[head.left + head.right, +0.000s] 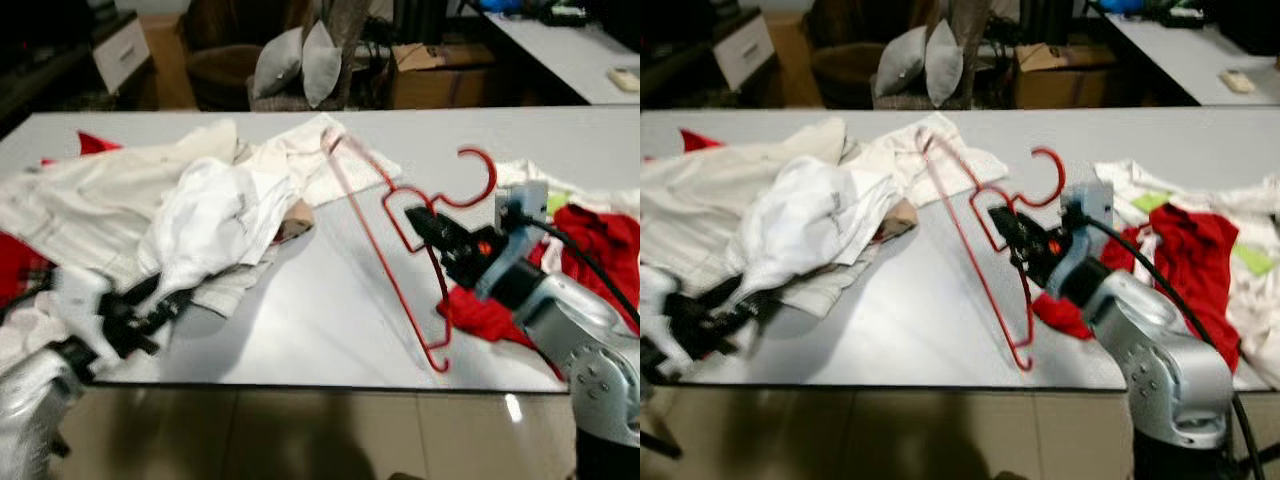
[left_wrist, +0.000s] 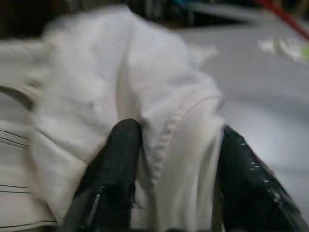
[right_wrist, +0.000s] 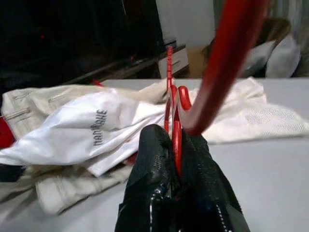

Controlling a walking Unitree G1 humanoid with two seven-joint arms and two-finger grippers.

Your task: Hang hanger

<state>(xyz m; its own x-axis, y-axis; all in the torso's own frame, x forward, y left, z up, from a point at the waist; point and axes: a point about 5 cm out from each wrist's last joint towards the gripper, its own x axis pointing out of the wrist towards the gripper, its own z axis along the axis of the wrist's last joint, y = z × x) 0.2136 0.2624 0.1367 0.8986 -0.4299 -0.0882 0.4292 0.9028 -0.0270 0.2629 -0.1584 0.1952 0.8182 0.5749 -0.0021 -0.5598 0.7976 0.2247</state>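
Clamping one red hanger (image 1: 400,215) near its neck, the right claw (image 1: 418,220) holds it tilted above the counter (image 1: 330,320). The left claw (image 2: 169,159) pinches a fold of the white shirt (image 1: 215,215), one garment of a blurred heap beside red clothes (image 1: 1185,255).

Overall light: soft indoor light from above; the white table (image 1: 330,320) is bright, the room behind it dim.
Shadows: a faint grey shadow lies on the table beside the white clothes (image 1: 215,215), near the front edge.
Glare: a small bright glint on the floor (image 1: 513,407) below the table's front right corner.
Head views: slightly soft, grainy.
Left wrist view: strongly blurred, cloth smeared.
Right wrist view: near red hanger (image 3: 227,53) out of focus; background dark.
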